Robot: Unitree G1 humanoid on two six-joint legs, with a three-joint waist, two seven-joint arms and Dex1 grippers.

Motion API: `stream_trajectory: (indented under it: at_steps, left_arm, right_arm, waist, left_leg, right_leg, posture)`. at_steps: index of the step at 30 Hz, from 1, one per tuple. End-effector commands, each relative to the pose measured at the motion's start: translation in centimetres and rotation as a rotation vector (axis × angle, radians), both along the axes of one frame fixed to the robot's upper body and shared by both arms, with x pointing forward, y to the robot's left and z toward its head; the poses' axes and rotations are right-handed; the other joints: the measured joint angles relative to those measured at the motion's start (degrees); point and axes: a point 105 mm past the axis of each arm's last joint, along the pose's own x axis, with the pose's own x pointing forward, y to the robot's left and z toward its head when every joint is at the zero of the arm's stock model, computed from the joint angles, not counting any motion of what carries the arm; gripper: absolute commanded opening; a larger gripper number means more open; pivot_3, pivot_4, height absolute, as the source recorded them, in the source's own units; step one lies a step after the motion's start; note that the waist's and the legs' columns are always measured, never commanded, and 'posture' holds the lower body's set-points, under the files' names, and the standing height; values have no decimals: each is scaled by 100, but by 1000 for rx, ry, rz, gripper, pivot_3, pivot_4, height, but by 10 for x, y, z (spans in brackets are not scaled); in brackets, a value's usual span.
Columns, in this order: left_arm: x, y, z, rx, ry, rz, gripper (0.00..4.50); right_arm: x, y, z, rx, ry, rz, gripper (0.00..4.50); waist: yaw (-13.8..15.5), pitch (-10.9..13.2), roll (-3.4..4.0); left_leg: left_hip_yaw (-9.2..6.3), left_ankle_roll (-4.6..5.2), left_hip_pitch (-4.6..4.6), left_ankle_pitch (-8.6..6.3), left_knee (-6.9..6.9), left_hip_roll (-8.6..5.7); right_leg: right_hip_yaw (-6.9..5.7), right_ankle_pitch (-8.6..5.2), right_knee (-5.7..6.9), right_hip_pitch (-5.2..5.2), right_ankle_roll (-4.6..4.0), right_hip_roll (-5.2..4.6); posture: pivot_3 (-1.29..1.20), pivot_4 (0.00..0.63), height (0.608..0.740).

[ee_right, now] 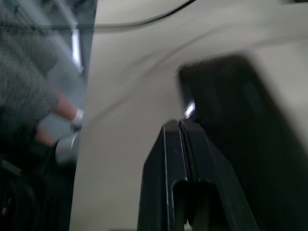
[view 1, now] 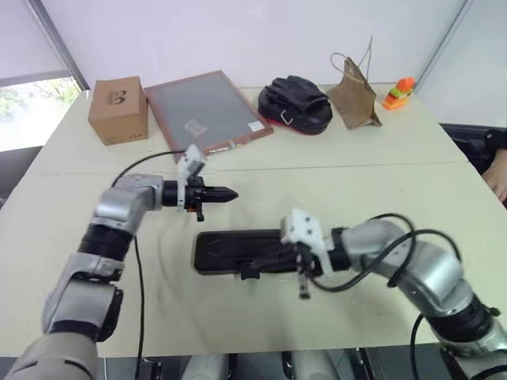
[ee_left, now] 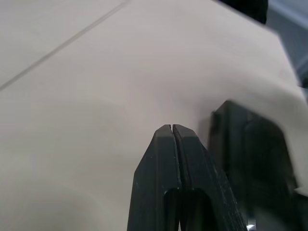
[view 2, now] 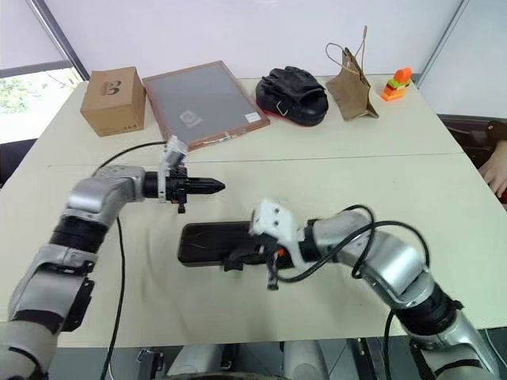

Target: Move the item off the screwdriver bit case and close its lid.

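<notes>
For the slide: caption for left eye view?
Both grippers, left and right, shut beside the screwdriver bit case on the table.

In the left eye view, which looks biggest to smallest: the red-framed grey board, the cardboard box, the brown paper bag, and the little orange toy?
1. Red-framed grey board, clearly largest.
2. Cardboard box and brown paper bag: they look about alike, so I won't rank them.
3. Orange toy, smallest.
All sit along the table's far side, so distance hardly skews this.

The right gripper covers the right end of the screwdriver bit case; whether its lid sits fully shut cannot be told; a person's hand is cut off at the edge.
</notes>
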Motion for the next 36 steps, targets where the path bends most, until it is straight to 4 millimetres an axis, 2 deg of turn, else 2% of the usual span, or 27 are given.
stream_trajectory:
  at_steps: [1,6,10,13,17,22,32,36]
  left_arm:
    - [4,-9,-8,108,-72,-84,0]
    - [-2,-27,-21,185,-23,-243,0]
    - [-17,-26,-29,264,-15,-397,0]
    - [-22,-27,-31,267,11,-437,0]
    - [-24,-28,-41,310,-7,-458,0]
    - [-31,-36,-51,321,-5,-491,0]
    - [-57,-57,-68,306,-8,-625,0]
    - [-67,-58,-73,315,18,-664,0]
  right_arm:
    - [-1,8,-3,-12,-79,19,37]
    - [1,16,-15,-49,-123,-1,37]
    - [12,13,-21,-112,-186,-37,37]
    - [15,18,-24,-149,-227,-25,37]
    - [31,13,-34,-254,-321,-60,37]
    - [51,8,-31,-317,-406,-99,37]
    - [74,16,-19,-396,-523,-182,37]
    - [93,9,-8,-485,-674,-229,37]
  waist:
    - [-9,0,0]
    - [-10,0,-1]
    - [-25,-1,-1]
    - [-21,-1,-1]
    - [-20,-1,-1]
    - [-23,-2,0]
    - [-44,-10,1]
    - [-61,-12,1]
  left_leg:
    - [0,0,0,0,0,0]
    - [0,4,0,-2,0,1]
    - [1,5,0,-2,1,2]
    - [-1,7,0,-3,2,2]
    - [-2,8,1,-3,5,2]
    - [-4,13,0,-6,35,4]
    - [-8,19,8,-11,74,10]
    - [-8,19,9,-11,74,10]
  right_leg:
    - [0,0,0,0,0,0]
    - [-2,0,2,-2,0,3]
    - [-1,0,3,-2,0,3]
    - [-2,0,6,-2,0,6]
    - [-2,0,6,-2,0,6]
    - [-3,0,18,6,0,12]
    - [-1,0,49,18,1,24]
    - [0,0,51,17,0,24]
  posture:
    - [0,150,740]
    - [0,150,740]
    - [0,150,740]
    - [0,150,740]
    - [0,150,740]
    - [0,150,740]
    - [0,150,740]
    - [0,150,740]
